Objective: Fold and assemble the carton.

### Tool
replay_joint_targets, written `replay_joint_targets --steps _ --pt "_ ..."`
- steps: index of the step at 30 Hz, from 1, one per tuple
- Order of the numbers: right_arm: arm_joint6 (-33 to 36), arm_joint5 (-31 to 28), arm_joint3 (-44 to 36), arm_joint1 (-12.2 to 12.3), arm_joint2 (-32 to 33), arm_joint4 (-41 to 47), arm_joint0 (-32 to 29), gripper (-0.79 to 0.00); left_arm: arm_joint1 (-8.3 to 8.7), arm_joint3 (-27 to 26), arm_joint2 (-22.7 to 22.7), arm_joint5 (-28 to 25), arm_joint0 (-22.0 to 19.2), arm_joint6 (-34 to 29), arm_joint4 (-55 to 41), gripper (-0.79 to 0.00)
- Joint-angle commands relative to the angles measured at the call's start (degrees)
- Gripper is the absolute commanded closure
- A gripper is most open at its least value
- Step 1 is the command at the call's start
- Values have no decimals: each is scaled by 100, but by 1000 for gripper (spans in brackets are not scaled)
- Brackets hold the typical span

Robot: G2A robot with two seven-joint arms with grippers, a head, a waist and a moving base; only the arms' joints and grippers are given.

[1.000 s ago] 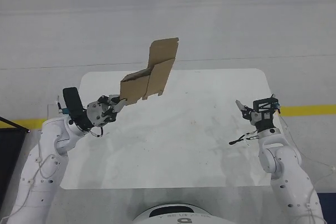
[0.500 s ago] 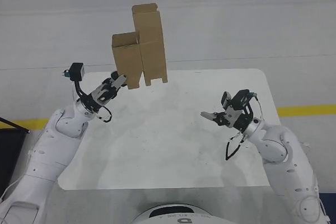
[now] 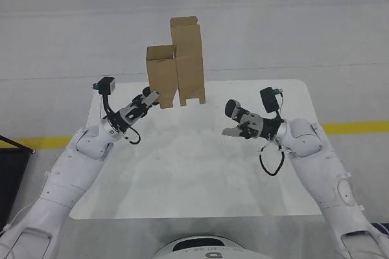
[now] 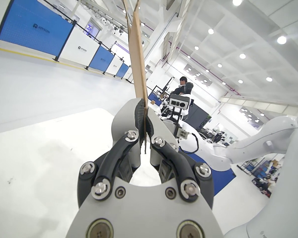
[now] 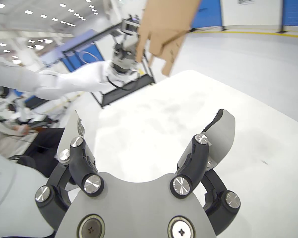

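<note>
left tool (image 3: 152, 98) pinches the carton (image 3: 188, 58) at 12 o'clock; bring the open right tool (image 3: 229, 120) squarely onto its free edge.

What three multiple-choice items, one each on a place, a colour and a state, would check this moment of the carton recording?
1. Where is the carton?
A. Held in the air above the table
B. Lying flat on the table
C. On the floor

2. What colour is the carton?
A. White
B. Blue
C. Brown

3. How is the right hand?
A. Shut on the carton
B. Open and empty
C. Shut on a cup

Answers:
1 A: the left hand pinches one edge and holds it clear of the table.
2 C: it is plain brown cardboard in every view.
3 B: the right wrist view shows it spread wide with nothing in it, apart from the carton.
</note>
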Motion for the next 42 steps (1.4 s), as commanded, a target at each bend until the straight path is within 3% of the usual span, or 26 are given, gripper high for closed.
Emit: replay_joint_targets --steps 1,7,10,19,27,36,40,42 --pt "490 276 301 37 -441 1570 503 -650 -44 155 186 57 -126 -335 -546 0" --pt "724 510 749 200 -1273 2304 1186 -708 -168 585 593 177 -513 -1478 -1891 0" --pt "714 501 1066 245 -1534 2413 1405 -785 -226 769 679 151 -641 -1778 -2215 0" --pt "235 22 1283 483 -1866 2666 1548 -757 -332 1080 620 -93 -751 -1963 -2675 0" --pt "382 170 1430 548 -2340 2933 1837 -730 -400 1104 679 20 -765 -2467 -2951 0" --pt "277 64 1665 454 -2887 2974 2188 -600 -486 1250 663 3 -809 -2657 -3032 0" --pt "235 22 1803 432 -3028 2997 2297 -397 -516 1293 644 -6 -816 -2749 -3064 0" --pt "218 6 1897 422 -3059 3013 2342 -351 -528 1310 630 -5 -820 -2790 -3073 0"
